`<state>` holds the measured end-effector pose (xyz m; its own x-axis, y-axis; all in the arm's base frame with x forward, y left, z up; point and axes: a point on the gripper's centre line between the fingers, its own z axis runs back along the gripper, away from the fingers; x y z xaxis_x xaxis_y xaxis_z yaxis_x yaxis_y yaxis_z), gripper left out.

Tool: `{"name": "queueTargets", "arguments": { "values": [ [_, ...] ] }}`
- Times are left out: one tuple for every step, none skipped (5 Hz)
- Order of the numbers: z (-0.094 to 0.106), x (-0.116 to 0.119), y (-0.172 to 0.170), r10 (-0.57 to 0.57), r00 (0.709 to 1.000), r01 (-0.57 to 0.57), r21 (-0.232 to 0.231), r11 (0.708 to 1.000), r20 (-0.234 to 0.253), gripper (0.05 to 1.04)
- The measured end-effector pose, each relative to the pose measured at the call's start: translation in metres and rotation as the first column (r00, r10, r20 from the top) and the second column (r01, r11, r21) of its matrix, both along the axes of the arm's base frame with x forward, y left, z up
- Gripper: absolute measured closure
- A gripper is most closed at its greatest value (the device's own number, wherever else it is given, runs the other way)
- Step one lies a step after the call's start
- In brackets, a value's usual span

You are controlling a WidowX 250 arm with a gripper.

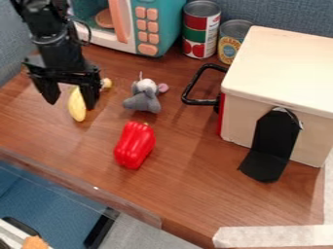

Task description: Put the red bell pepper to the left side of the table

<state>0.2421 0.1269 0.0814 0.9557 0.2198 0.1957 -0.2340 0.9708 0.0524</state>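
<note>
So the red pepper sits well out from the microwave, gripper hanging near it with fingers spread, cans beside it wearing tomato-picture and yellow labels.

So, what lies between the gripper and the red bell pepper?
In the camera view, the lower part of a yellow toy shows right by the gripper; from there, bare wooden table runs to the red bell pepper.

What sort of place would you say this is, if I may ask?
Probably a robot test area set up like a toy kitchen: there is a toy-looking microwave, a shiny red bell pepper and a black robot gripper.
</note>
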Motion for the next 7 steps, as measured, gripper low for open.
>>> {"name": "queueTargets", "arguments": {
  "values": [
    [0.012,-0.017,-0.021,-0.070,0.997,0.070,-0.008,0.998,0.024,0.083],
    [0.006,-0.023,-0.053,-0.185,0.983,0.185,-0.006,0.983,-0.002,0.083],
    [-0.008,-0.021,-0.083,-0.250,0.967,0.252,0.031,0.967,-0.046,0.083],
    [-0.026,-0.017,-0.095,-0.242,0.965,0.248,0.043,0.968,-0.099,0.083],
    [-0.049,-0.009,-0.094,-0.211,0.965,0.217,0.026,0.976,-0.157,0.083],
    [-0.068,-0.003,-0.089,-0.173,0.962,0.184,0.037,0.982,-0.211,0.083],
    [-0.073,0.000,-0.084,-0.155,0.964,0.166,0.033,0.986,-0.218,0.140]
  ]
}}
